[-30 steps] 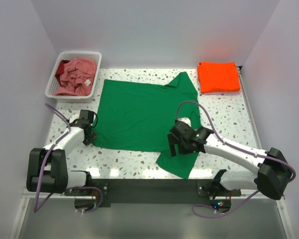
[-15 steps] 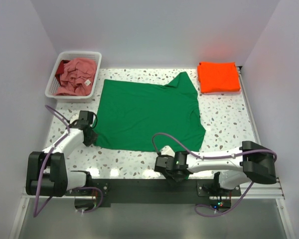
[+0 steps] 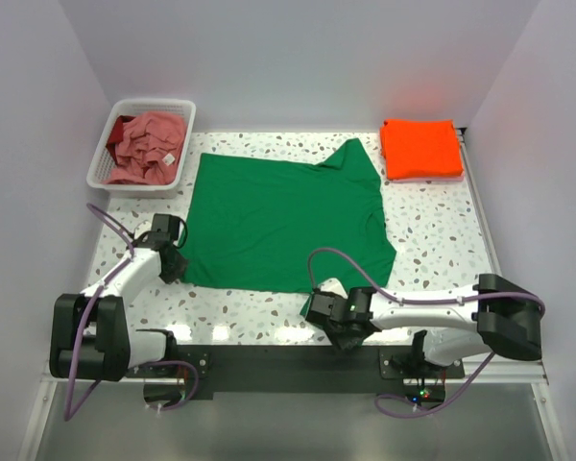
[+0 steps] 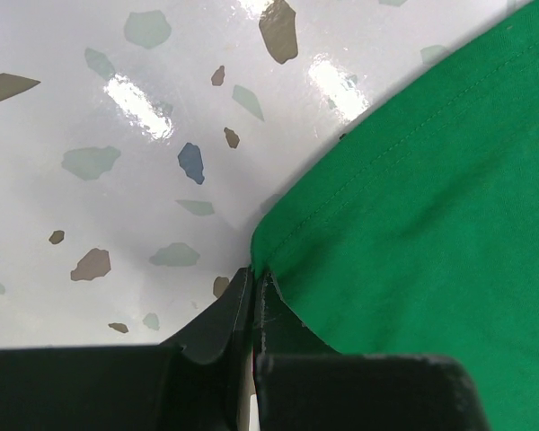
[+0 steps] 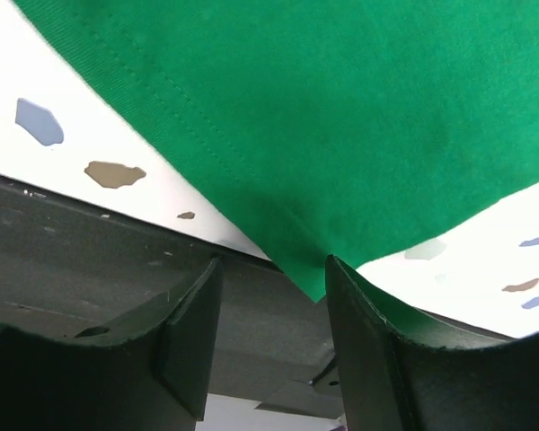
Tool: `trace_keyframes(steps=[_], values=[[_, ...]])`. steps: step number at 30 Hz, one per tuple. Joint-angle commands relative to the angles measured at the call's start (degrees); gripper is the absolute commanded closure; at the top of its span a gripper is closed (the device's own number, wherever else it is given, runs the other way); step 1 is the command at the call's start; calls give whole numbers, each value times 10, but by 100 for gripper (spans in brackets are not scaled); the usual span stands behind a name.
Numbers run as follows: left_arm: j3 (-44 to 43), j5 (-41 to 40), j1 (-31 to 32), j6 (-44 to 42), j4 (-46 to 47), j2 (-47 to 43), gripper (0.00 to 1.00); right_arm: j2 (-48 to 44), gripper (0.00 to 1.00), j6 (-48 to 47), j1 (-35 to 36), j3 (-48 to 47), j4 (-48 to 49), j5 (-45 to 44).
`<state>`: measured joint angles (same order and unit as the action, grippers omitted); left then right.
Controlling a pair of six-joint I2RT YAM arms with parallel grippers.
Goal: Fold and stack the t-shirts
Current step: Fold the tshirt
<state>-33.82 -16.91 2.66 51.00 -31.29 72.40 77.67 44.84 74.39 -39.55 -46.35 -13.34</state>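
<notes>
- Top view: the green t-shirt (image 3: 278, 226) lies spread flat mid-table (image 3: 432, 221). The folded orange t-shirt (image 3: 420, 147) sits at the far right. The pink t-shirt (image 3: 149, 144) is crumpled in the basket (image 3: 98, 163). The left gripper (image 3: 173, 261) is at the green shirt's near left corner, the right gripper (image 3: 341, 327) at its near right corner.
- Left wrist view: the jaws are pinched shut on the hem corner. Lift only together with the other arm.
- Right wrist view: the jaws stand apart with the corner tip between them, unclamped. Seat more fabric between the pads before closing; a tip-only grip would likely slip.
</notes>
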Motion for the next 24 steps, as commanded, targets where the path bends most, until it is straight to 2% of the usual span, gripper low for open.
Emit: trace_keyframes(steps=[1, 6, 10, 12, 15, 18, 19, 24], values=[[-12, -12, -2, 7, -13, -13, 100, -5, 47, -1, -48, 34, 49, -32], [-19, -17, -2, 9, -20, -12, 100, -19, 48, -12, -93, 56, 75, -10], [-22, -20, -2, 13, -25, -12, 100, -11, 49, -8, -96, 55, 71, -10], [-24, -19, -2, 14, -28, -12, 100, -4, 56, -5, -97, 58, 73, -9], [-27, -18, -2, 15, -34, -12, 100, 7, 80, 0, -97, 55, 65, -10], [-31, -20, -2, 17, -50, -13, 100, 5, 92, 8, -97, 45, 42, -10], [-34, -22, -2, 19, -55, -14, 100, -11, 100, 10, -97, 43, 34, -6], [-38, -17, -2, 30, -97, -37, 100, -87, 100, 8, -97, 22, -13, 35]])
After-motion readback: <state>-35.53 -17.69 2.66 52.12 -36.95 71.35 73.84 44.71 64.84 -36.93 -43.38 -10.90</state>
